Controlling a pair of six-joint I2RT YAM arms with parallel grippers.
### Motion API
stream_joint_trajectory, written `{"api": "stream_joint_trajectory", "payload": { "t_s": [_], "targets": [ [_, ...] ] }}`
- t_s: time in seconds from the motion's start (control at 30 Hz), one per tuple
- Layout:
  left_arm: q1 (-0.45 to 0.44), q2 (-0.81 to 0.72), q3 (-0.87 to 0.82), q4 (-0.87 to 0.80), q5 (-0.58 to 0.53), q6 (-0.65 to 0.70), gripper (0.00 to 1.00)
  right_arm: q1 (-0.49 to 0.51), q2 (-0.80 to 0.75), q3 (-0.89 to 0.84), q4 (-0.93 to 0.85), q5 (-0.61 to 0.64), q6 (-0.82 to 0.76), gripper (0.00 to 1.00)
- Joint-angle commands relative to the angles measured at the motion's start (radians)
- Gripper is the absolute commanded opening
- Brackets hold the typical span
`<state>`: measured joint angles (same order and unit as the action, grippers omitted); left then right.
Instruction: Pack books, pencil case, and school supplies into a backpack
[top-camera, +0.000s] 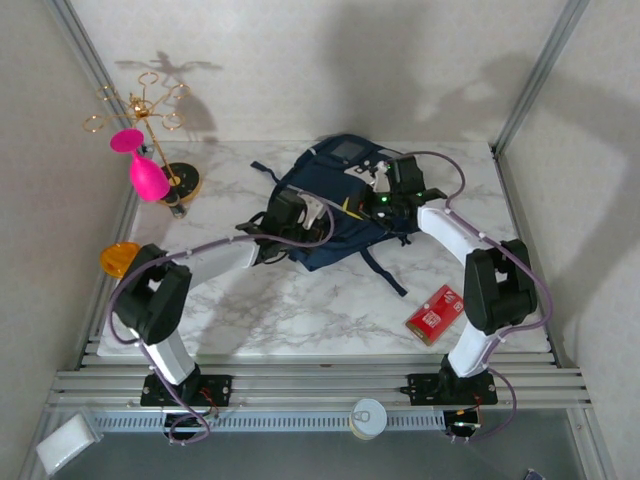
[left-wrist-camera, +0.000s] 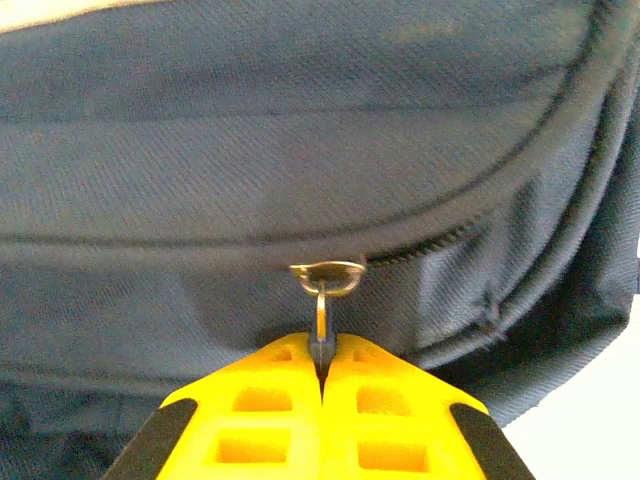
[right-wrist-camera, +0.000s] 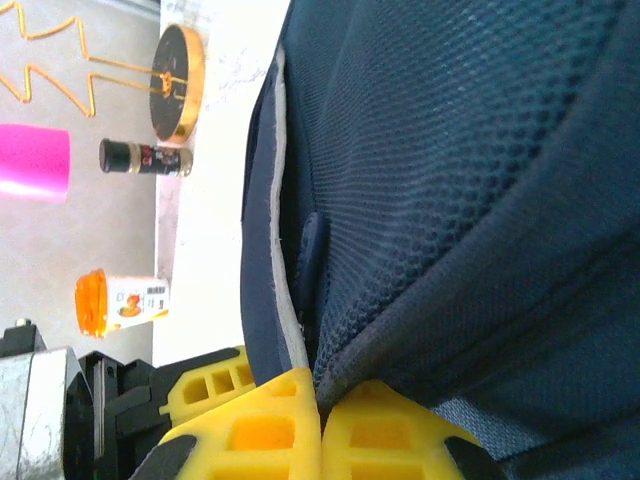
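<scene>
While two arms reach in from either side, the one navy backpack (top-camera: 335, 190) lies at the middle back of the marble tabletop (top-camera: 300, 310), and both arms meet it. The left end effector (left-wrist-camera: 322, 372) has its two yellow fingers (left-wrist-camera: 260, 420) pressed together, pinching the single metal zipper pull (left-wrist-camera: 322, 318) that hangs from a curved zip line on the backpack's side. The right end effector (right-wrist-camera: 320, 400) is likewise closed, with its two yellow fingers clamped on a fold of the bag's fabric beside a pale edge strip (right-wrist-camera: 285, 260). One small red pack (top-camera: 435, 313) with white markings lies flat on the tabletop near the right arm's elbow, well apart from the backpack. At the far left stand one gold wire rack (top-camera: 150, 105) on a round base, one pink goblet (top-camera: 145, 172) tilted beside it, and one small dark bottle (right-wrist-camera: 145, 158) near that base. One orange-lidded jar (top-camera: 118, 258) sits at the left edge.
</scene>
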<state>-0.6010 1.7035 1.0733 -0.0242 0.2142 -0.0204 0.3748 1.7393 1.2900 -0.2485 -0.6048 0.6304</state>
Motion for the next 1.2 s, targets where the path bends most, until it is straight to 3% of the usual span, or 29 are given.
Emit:
{"api": "stream_joint_trajectory", "payload": {
  "t_s": [0.0, 0.13, 0.27, 0.43, 0.6, 0.77, 0.97, 1.17],
  "targets": [
    [0.006, -0.106, -0.095, 0.013, -0.028, -0.055, 0.0, 0.075, 0.018, 0.073, 0.016, -0.079, -0.066, 0.0],
    [-0.036, -0.208, -0.201, 0.029, -0.041, -0.117, 0.0, 0.088, 0.02, 0.094, -0.073, -0.126, -0.169, 0.0],
    [-0.171, -0.244, -0.207, 0.04, -0.118, -0.24, 0.0, 0.017, 0.025, 0.153, -0.214, -0.075, -0.276, 0.0],
    [-0.301, -0.137, -0.066, 0.02, -0.187, -0.339, 0.0, -0.097, 0.022, 0.171, -0.193, -0.015, -0.191, 0.02],
    [-0.309, -0.027, 0.041, -0.012, -0.239, -0.407, 0.0, -0.091, -0.008, 0.152, -0.145, 0.021, -0.093, 0.38],
    [-0.306, -0.022, 0.04, 0.017, -0.264, -0.403, 0.0, -0.043, -0.085, -0.06, -0.001, 0.017, 0.042, 0.51],
    [-0.301, -0.024, 0.025, 0.002, -0.287, -0.398, 0.0, 0.018, -0.186, -0.265, 0.242, 0.02, 0.247, 0.51],
    [-0.298, -0.009, 0.031, 0.002, -0.288, -0.39, 0.0, 0.038, -0.139, -0.211, 0.224, 0.069, 0.244, 0.34]
  ]
}}
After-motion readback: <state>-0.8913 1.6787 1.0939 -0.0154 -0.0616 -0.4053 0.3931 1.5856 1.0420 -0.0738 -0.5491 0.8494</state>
